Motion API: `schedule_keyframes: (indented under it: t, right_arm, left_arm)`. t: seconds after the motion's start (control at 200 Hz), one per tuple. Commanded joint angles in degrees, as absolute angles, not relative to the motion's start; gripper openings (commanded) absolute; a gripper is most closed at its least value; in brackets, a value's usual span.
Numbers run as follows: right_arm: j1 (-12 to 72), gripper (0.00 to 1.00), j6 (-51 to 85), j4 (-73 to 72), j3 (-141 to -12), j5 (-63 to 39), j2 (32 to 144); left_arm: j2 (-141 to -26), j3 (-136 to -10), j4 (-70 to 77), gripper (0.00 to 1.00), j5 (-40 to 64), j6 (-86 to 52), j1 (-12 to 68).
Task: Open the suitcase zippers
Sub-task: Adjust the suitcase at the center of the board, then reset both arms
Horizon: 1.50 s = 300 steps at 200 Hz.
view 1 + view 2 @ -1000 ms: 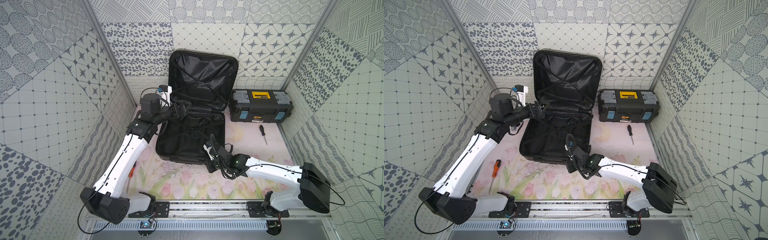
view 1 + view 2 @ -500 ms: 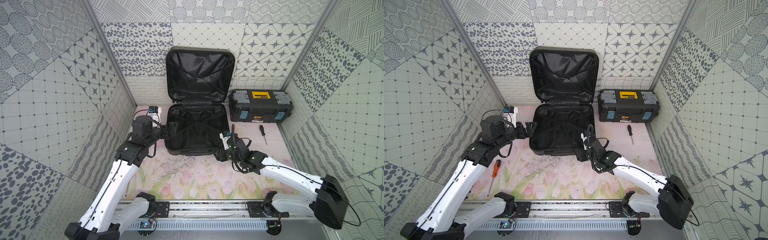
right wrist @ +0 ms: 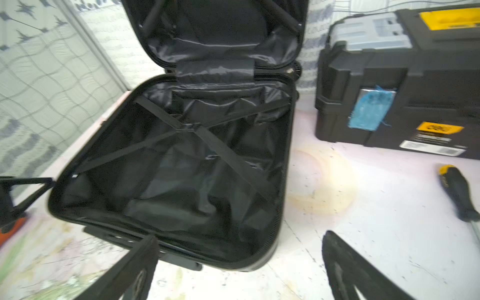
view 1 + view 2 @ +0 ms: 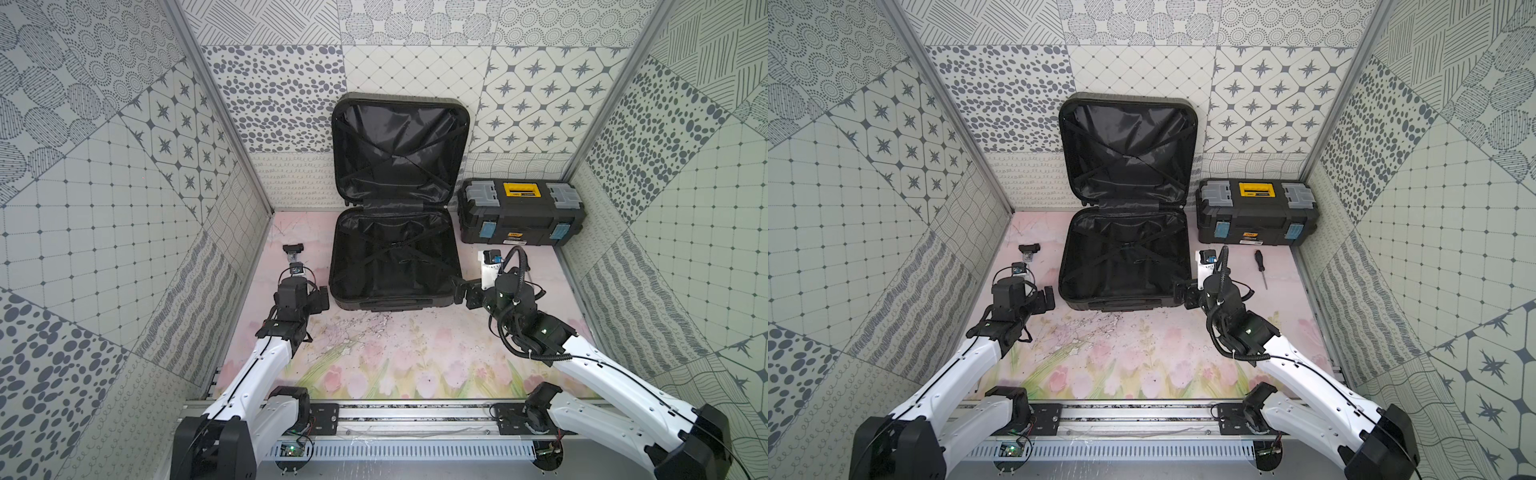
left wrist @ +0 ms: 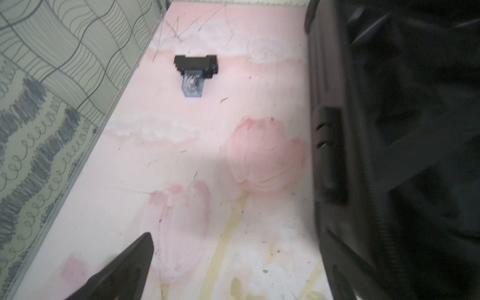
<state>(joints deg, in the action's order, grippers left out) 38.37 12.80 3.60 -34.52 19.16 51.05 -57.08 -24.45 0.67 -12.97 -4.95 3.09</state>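
Both claws stand wide with nothing between their jaws. In both top views the left claw point(image 4: 322, 300) point(image 4: 1045, 299) sits low just beside the near left corner of the suitcase point(image 4: 392, 257) point(image 4: 1121, 257), and the right claw point(image 4: 459, 291) point(image 4: 1183, 293) sits just beside its near right corner. Whether either touches the shell cannot be told.

The suitcase lies open in the middle of the flowered tabletop point(image 4: 395, 353). Its lower shell is flat, its lid stands upright against the back wall, and the black lining and crossed straps show in both halves. A black toolbox point(image 4: 519, 212) point(image 4: 1254, 216) with a yellow handle stands to its right by the back wall. In a top view a screwdriver point(image 4: 1260, 268) lies in front of the toolbox. A small black part point(image 4: 293, 251) point(image 4: 1029, 251) lies well left of the case.

From the left wrist, one dark finger point(image 5: 124, 270) juts over bare tabletop. The suitcase point(image 5: 337, 155) side wall runs alongside it, apart from it, with the zippers point(image 5: 374, 207) as a toothed line along the rim. The small black part point(image 5: 194, 72) lies farther off.

From the right wrist, the right claw point(image 3: 240, 236) spreads its two fingers point(image 3: 130, 272) wide over the near edge of the suitcase point(image 3: 181, 155). The zippers point(image 3: 284, 168) are parted all along the rim. The toolbox point(image 3: 402, 91) and screwdriver point(image 3: 459, 192) lie beyond.
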Motion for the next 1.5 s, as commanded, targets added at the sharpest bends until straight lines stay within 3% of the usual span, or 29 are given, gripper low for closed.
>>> schedule_keyframes:
  t: [0.0,0.08,0.14,0.29,0.395,0.53,0.675,0.785,0.87,1.251,1.356,1.496]
  right_arm:
    - [36.4,1.0,1.0,-15.6,-29.5,26.4,48.9]
    - [31.6,0.99,1.6,-15.8,-29.8,29.0,50.6]
    - [27.6,0.99,2.8,-18.7,-28.6,28.8,51.5]
    - [18.5,1.0,6.4,-23.2,-25.7,27.2,56.2]
    - [14.7,1.0,5.7,-22.9,-25.0,27.7,59.5]
    - [10.4,1.0,6.7,-20.4,-24.8,25.7,62.3]
    - [6.5,1.0,6.7,-25.5,-21.3,19.5,63.8]
    - [4.6,1.0,6.7,-31.7,-18.4,16.0,66.7]
    - [4.1,0.99,6.1,-43.9,-14.8,13.7,70.1]
    - [3.3,1.0,2.1,-67.1,-14.5,7.1,90.5]
    - [3.3,1.0,1.8,-55.5,-18.8,6.2,88.0]
    - [2.7,1.0,2.2,-54.0,-20.1,5.1,88.6]
  left_arm:
    - [-61.5,-18.5,20.7,0.99,-14.5,-0.8,-0.5]
    - [-63.3,-18.6,21.1,0.99,-11.1,-2.9,-1.4]
    - [-64.3,-15.9,29.4,0.99,-9.9,-4.5,-1.8]
    - [-75.7,-5.4,65.8,0.99,-5.4,-9.0,-5.3]
    - [-87.4,-4.1,81.1,0.99,1.1,-8.4,-7.7]
    - [-85.6,-6.2,78.5,0.99,8.4,-5.8,-8.2]
    - [-69.0,-13.8,44.3,0.99,4.7,-1.1,-8.2]
    - [-68.0,-9.6,50.8,0.99,10.5,-3.9,-8.2]
    - [-66.9,-10.1,46.5,0.99,11.3,-10.7,-8.2]
    - [-64.6,-10.8,44.2,0.99,13.3,-8.2,-7.6]
    - [-65.9,-11.5,42.8,0.99,9.1,-6.7,-8.3]
    - [-71.2,-12.3,49.3,0.99,11.0,-4.6,-8.8]
